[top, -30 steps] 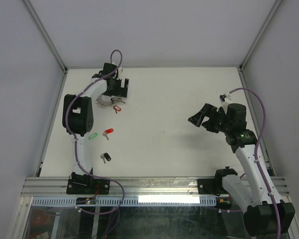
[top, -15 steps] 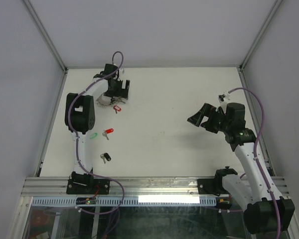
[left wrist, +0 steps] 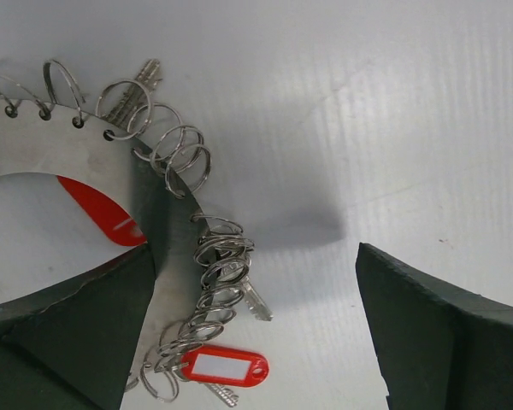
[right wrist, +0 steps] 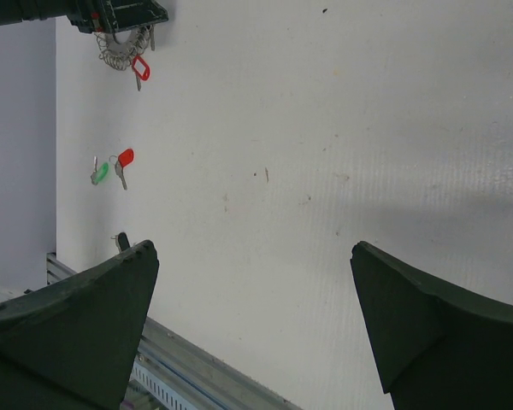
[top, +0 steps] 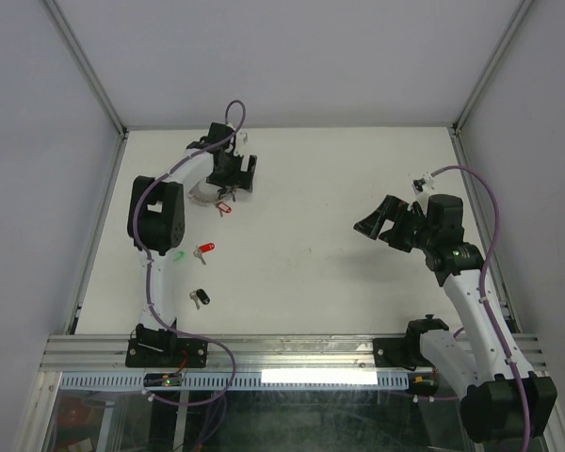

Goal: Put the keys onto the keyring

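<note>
Up close, the left wrist view shows what the overhead view cannot: the keyring (left wrist: 60,154) is a flat grey plate with many small wire loops threaded through holes along its rim. Hung among those loops are a red-tagged key (left wrist: 225,367) with a white label and two bare silver keys (left wrist: 255,301). A second red tag (left wrist: 103,213) shows through the big central hole. From above, the ring is only a pale crescent at the far left of the table (top: 311,188), half covered by the left gripper (top: 231,177), which hangs over it. Its jaws are spread wide with the ring's rim and its loops between them. In its own camera the left finger overlaps the ring's lower edge; whether it touches cannot be told. The overhead and right wrist views alone show the loose keys, three in all. A red key (top: 205,249) and a green key (top: 177,255) lie just beside each other, and a black key (top: 201,298) lies nearer the arm bases. All three are well apart from the ring. In the right wrist view the black key is partly hidden behind a finger. The right gripper (top: 375,224) hovers over the right half of the table, far from everything, its jaws fully spread and holding nothing.
</note>
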Controlling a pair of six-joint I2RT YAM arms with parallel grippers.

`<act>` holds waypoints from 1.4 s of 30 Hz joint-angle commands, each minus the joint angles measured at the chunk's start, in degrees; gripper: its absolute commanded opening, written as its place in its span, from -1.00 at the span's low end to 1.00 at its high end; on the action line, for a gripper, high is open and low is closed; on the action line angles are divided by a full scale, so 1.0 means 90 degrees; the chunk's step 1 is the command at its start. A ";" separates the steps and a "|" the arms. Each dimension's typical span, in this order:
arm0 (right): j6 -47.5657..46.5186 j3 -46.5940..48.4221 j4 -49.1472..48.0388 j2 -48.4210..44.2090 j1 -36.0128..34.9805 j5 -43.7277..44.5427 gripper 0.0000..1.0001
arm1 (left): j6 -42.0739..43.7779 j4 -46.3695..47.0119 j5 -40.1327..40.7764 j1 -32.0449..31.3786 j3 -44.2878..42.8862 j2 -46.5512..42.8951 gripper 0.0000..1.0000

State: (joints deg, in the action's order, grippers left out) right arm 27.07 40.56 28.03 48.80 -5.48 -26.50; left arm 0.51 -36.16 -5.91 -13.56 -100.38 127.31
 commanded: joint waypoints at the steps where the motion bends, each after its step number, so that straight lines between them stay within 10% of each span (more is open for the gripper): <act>1: 0.0074 0.0025 -0.0259 -0.0137 0.0037 -0.0139 0.96 | -0.0203 -0.0027 -0.0184 -0.0447 0.0244 -0.0099 0.97; 32: 0.0625 0.0086 0.0388 -0.1308 0.0041 0.1781 0.91 | -0.2356 0.1668 -0.0116 -0.4266 0.1598 -0.1056 0.91; 42: 0.0806 -0.0034 0.0423 -0.1111 0.0041 0.1910 0.89 | -0.1814 0.1902 0.0485 -0.4159 0.1535 -0.2253 0.93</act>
State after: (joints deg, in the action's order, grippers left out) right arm 33.10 40.40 33.01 38.26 -5.43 -11.38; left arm -18.22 -21.98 -4.05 -52.90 -86.08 116.84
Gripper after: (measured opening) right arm 0.946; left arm 0.961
